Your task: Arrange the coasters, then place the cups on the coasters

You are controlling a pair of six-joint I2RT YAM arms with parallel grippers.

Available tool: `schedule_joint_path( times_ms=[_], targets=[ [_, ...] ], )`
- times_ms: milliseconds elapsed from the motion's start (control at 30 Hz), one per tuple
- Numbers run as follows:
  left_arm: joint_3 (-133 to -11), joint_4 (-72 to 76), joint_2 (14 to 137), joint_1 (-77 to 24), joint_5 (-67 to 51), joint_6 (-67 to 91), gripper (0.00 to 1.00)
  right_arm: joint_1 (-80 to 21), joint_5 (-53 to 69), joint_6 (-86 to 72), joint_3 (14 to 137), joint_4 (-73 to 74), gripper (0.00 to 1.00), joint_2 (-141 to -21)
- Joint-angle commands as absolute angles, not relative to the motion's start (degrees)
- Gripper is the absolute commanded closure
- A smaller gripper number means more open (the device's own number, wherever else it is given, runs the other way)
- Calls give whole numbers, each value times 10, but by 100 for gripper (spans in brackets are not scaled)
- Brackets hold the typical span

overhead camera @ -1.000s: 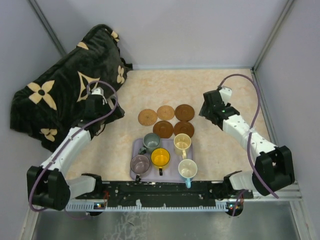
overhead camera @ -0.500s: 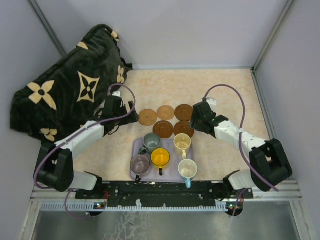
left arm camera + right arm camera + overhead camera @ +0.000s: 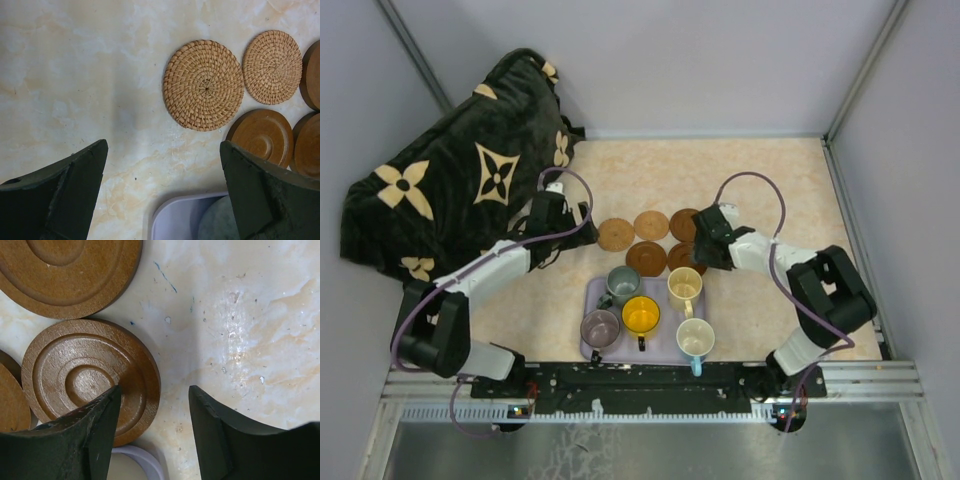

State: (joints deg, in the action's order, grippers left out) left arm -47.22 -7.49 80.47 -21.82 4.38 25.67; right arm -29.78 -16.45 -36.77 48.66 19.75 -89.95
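Five coasters lie in a cluster behind the tray: two woven tan ones (image 3: pixel 615 234) (image 3: pixel 651 225) and three dark wooden ones, the front-left one (image 3: pixel 646 258) fully in sight. My left gripper (image 3: pixel 582 232) hangs open just left of the woven coaster (image 3: pixel 203 85), nothing between its fingers (image 3: pixel 162 147). My right gripper (image 3: pixel 705 240) is open and low over the right-hand wooden coasters; it straddles (image 3: pixel 155 392) the right rim of one wooden coaster (image 3: pixel 85 375) without gripping it. The cups stand on the tray: grey-green (image 3: pixel 621 283), yellow-orange (image 3: pixel 641 315), cream (image 3: pixel 684 287), mauve (image 3: pixel 600 327), pale blue (image 3: pixel 695 338).
The lavender tray (image 3: pixel 592 300) sits close in front of the coasters; its corner (image 3: pixel 175 205) shows under the left gripper. A dark blanket with cream flowers (image 3: pixel 460 170) is heaped at the back left. Grey walls enclose the tabletop.
My right gripper has swung left from the right side onto the wooden coasters, its jaws narrowing slightly. My left gripper came off the blanket to beside the woven coaster, then held still.
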Motion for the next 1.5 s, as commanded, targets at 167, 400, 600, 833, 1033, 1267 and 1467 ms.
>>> schedule_joint_path(
  times_ms=[167,400,600,833,1033,1267,1467],
  targets=[
    [-482,-56,823,-219,37,247,1,-303,-250,-417,514,260,48,-942],
    [-483,-65,822,-219,43,246,1,-256,-279,-417,542,278,51,-992],
    [-479,-69,810,-219,59,241,1,-191,-299,-407,560,280,52,-996],
    [-480,-71,807,-219,54,244,1,-141,-303,-370,585,258,52,-974],
    [-482,-62,803,-219,65,237,1,-111,-291,-346,629,252,52,-991],
    [-489,-63,808,-219,84,232,1,-90,-281,-336,716,262,53,-1056],
    [-487,-64,813,-219,97,230,1,-77,-247,-328,763,263,55,-1064]
  ],
)
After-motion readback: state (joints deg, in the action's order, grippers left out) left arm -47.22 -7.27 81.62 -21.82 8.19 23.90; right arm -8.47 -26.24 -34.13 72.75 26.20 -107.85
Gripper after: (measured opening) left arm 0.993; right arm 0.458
